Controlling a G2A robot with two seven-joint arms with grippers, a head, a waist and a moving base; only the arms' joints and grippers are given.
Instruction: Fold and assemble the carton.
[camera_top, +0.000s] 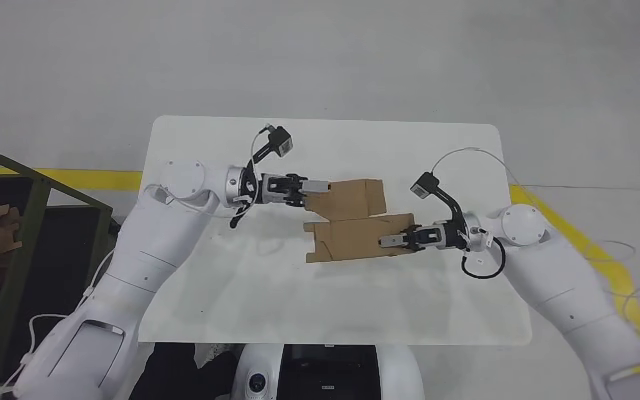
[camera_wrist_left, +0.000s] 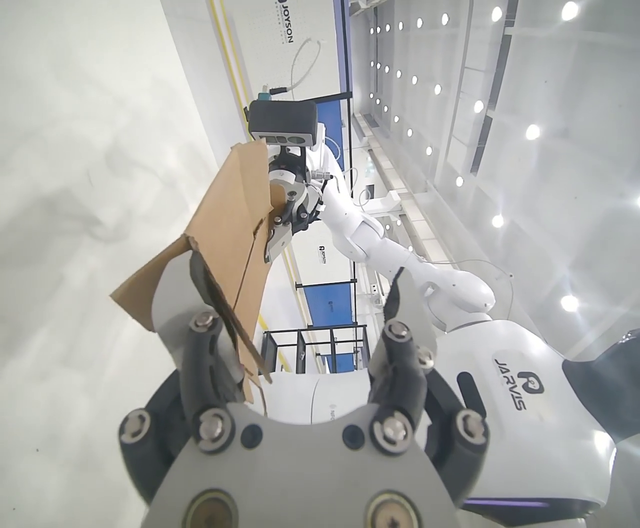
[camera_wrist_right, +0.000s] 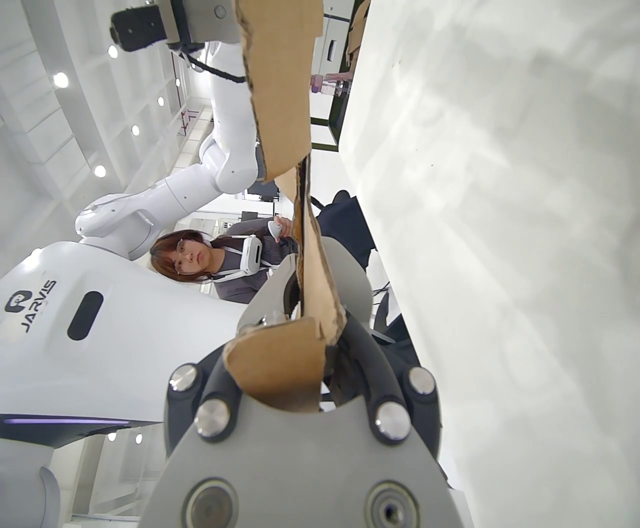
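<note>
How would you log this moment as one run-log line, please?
carton: partly folded, not assembled | left fingers: open, at its flap | right fingers: shut on its edge

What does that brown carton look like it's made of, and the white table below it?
Carton: brown cardboard, probably corrugated, matte and plain; its cut edges look thick and ragged. Table: smooth white top with a faint sheen, perhaps laminate or painted board; cannot tell which.
</note>
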